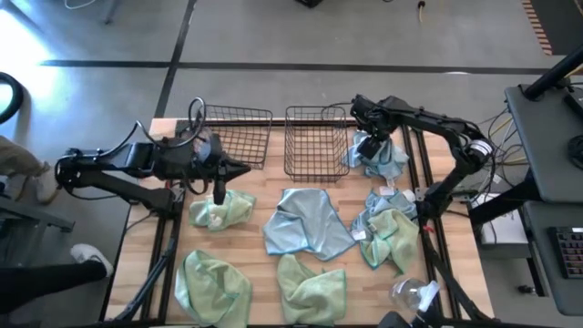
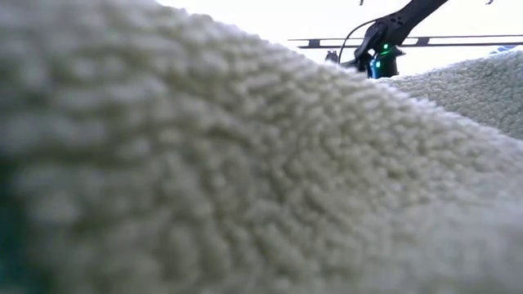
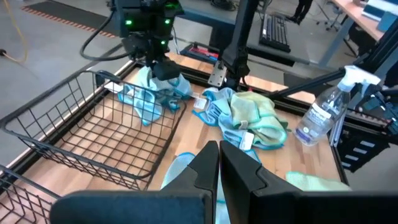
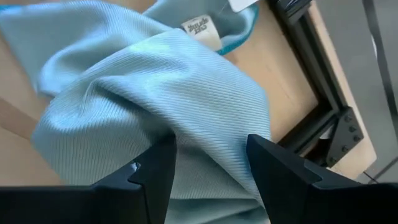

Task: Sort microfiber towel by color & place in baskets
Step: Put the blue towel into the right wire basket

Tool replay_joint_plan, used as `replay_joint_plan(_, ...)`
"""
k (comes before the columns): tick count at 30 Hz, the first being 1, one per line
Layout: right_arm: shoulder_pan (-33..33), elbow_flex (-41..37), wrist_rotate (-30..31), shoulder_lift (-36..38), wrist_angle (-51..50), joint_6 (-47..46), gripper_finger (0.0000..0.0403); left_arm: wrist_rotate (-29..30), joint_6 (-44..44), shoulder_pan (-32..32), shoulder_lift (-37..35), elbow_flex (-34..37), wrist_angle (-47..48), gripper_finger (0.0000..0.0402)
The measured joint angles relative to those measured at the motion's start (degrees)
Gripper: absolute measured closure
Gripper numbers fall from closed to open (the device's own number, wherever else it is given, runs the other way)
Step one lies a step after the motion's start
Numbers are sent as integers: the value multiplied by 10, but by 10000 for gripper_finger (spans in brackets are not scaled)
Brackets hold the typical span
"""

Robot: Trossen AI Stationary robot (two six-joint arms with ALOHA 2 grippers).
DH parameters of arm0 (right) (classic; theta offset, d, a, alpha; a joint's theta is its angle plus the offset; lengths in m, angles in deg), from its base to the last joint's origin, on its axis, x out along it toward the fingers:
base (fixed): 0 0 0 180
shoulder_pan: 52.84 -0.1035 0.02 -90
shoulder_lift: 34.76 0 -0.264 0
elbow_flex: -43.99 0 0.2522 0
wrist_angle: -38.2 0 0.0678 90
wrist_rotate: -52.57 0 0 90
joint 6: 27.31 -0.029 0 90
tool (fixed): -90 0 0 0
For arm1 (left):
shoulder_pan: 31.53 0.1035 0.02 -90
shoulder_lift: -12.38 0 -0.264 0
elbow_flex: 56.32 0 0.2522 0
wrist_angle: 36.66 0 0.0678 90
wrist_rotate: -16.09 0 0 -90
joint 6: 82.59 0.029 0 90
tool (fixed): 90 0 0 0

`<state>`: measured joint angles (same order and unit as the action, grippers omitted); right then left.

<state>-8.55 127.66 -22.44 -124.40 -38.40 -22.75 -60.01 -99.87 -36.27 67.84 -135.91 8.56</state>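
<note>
A pale blue-grey towel (image 1: 383, 162) lies crumpled at the table's far right, beside the right basket (image 1: 316, 141). My right gripper (image 1: 368, 146) is over it, open, its fingers on either side of a raised fold (image 4: 186, 81). My left gripper (image 1: 244, 169) is shut and holds nothing, hovering next to the left basket (image 1: 239, 137), above a light green towel (image 1: 221, 210). Another blue-grey towel (image 1: 305, 223) is spread mid-table. Two green towels (image 1: 211, 287) (image 1: 310, 287) lie at the near edge. A mixed blue and green pile (image 1: 387, 228) sits at the right. My right gripper comes down on the blue-grey towel from above, with a raised fold (image 4: 205, 124) standing between its open fingers (image 4: 152, 171). Whether the fingers touch the cloth, I cannot tell. The towel lies on the table.
A clear spray bottle (image 1: 414, 293) lies at the near right corner. Both baskets stand side by side at the far edge. A fuzzy cloth (image 2: 245, 163) right at the low camera blocks almost all of the low view. Dark frame rails run along the table's right side (image 4: 323, 124).
</note>
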Motion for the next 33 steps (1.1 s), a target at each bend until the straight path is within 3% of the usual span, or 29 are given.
replay_joint_plan(13,0,0,11,-28,-1,0,222,1,2,-3,-6,0,-3,402)
replay_joint_plan(33,0,0,14,-9,1,-24,385,2,17,-3,-4,0,-10,402)
